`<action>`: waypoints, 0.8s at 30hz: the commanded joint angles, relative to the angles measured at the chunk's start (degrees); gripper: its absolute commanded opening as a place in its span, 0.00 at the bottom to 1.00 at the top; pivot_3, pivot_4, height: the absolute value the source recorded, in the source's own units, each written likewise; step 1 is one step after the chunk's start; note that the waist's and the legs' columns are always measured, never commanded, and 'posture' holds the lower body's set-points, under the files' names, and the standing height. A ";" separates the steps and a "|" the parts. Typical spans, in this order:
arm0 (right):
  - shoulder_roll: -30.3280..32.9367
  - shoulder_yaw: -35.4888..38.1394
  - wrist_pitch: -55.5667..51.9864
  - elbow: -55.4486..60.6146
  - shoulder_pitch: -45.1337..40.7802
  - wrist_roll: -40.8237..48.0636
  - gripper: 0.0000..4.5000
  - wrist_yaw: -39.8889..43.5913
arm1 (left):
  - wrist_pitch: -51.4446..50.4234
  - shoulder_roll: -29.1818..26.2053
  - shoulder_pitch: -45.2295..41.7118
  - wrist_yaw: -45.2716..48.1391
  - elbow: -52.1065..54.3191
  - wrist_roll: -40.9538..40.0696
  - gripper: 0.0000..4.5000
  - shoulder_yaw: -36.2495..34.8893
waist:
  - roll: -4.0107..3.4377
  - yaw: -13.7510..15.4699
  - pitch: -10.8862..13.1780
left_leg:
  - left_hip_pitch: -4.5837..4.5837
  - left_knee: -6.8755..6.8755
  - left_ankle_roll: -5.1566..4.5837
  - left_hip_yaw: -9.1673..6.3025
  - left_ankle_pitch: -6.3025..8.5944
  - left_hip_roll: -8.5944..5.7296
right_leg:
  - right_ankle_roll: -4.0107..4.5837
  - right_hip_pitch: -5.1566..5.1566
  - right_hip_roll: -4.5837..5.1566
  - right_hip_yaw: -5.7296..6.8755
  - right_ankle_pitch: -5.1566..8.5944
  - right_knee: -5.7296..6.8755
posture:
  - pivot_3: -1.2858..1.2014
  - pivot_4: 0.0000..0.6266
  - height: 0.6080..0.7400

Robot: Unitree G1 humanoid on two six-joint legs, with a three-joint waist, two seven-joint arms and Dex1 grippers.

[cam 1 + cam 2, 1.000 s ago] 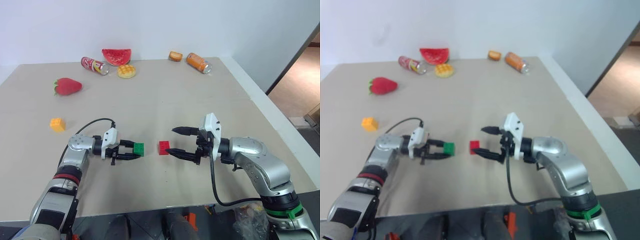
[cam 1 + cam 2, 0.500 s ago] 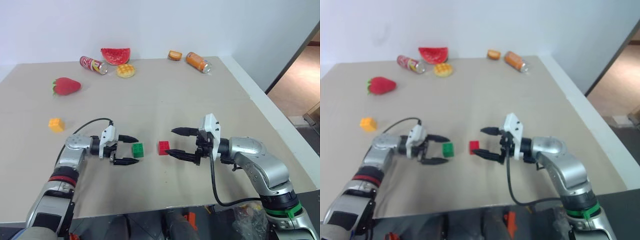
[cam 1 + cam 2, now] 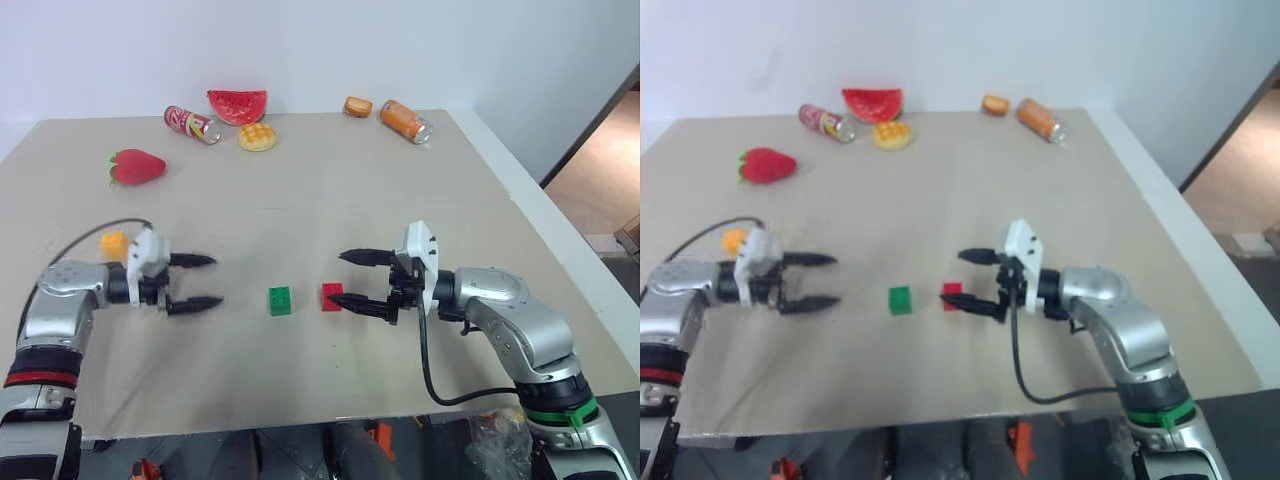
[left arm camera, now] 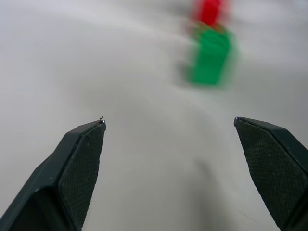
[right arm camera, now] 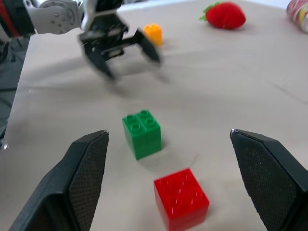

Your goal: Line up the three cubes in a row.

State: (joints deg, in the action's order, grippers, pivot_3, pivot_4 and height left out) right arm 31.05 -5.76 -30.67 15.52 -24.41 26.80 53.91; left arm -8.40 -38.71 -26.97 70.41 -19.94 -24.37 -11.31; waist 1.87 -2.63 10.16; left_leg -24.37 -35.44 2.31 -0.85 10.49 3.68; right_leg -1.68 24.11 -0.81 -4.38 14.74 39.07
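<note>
Left gripper [image 3: 206,281] let go of green cube [image 3: 280,300] beside red cube [image 3: 331,296], both grippers wide; orange cube [image 3: 114,243] sits behind my wrist, easy to knock

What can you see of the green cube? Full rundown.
The green cube is a small toy building block of glossy-looking plastic with four round studs on top. It sits upright and flat on the beige table, resting free. The red cube stands close beside it with a small gap between them. The left tool is open and well clear of it.
</note>
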 commanded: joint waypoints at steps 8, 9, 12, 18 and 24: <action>-2.89 -1.03 1.72 -2.53 -3.34 0.07 0.93 0.13 | -16.50 14.97 13.57 -45.51 29.60 -6.54 0.98 -15.28 | 0.01 0.00 0.00 | 0.03 0.02 0.02 0.06 0.01 -0.01 | -0.13 -0.04 0.04 -0.09 -0.01 -0.01 | 0.52 0.24 1.00; -3.15 -1.35 1.83 -2.77 -3.52 0.04 0.93 0.31 | -17.35 17.45 15.24 -49.82 32.43 -6.04 0.98 -15.20 | 0.01 0.00 0.00 | 0.05 0.00 0.02 0.06 0.01 -0.03 | -0.13 -0.08 0.06 -0.08 -0.01 -0.01 | 0.52 0.24 1.00; -3.66 -1.94 2.00 -2.92 -3.51 0.06 0.93 0.60 | -18.25 22.75 18.23 -61.13 38.65 -2.82 0.98 -15.58 | 0.06 0.02 0.00 | 0.06 -0.08 0.06 0.06 -0.01 -0.06 | -0.16 -0.12 0.08 -0.11 -0.11 -0.03 | 0.52 0.24 1.00; -4.93 -3.18 2.72 -3.38 -3.12 -0.19 0.93 0.54 | -19.32 26.14 19.09 -73.91 39.67 2.49 0.98 -16.95 | 0.10 0.01 0.01 | 0.14 -0.16 0.34 -0.01 -0.19 -0.07 | -0.14 -0.19 0.01 -0.09 -0.36 -0.03 | 0.52 0.24 1.00; -5.40 -3.12 3.03 -3.49 -3.04 -0.37 0.93 0.34 | -24.15 25.70 17.12 -78.41 35.55 3.24 0.98 -17.36 | 0.12 -0.01 0.00 | 0.14 -0.19 0.55 0.00 -0.31 -0.12 | -0.21 -0.20 0.03 -0.13 -0.45 -0.03 | 0.52 0.24 1.00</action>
State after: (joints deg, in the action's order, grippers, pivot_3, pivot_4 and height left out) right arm 25.97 -9.48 -28.58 11.45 -27.26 26.41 54.47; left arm -32.14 -12.04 -8.81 -7.08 15.66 -21.64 -27.71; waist 1.98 -2.64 10.16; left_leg -24.24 -35.64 2.85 -0.84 10.17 3.56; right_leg -1.90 23.91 -0.78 -4.51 14.29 39.04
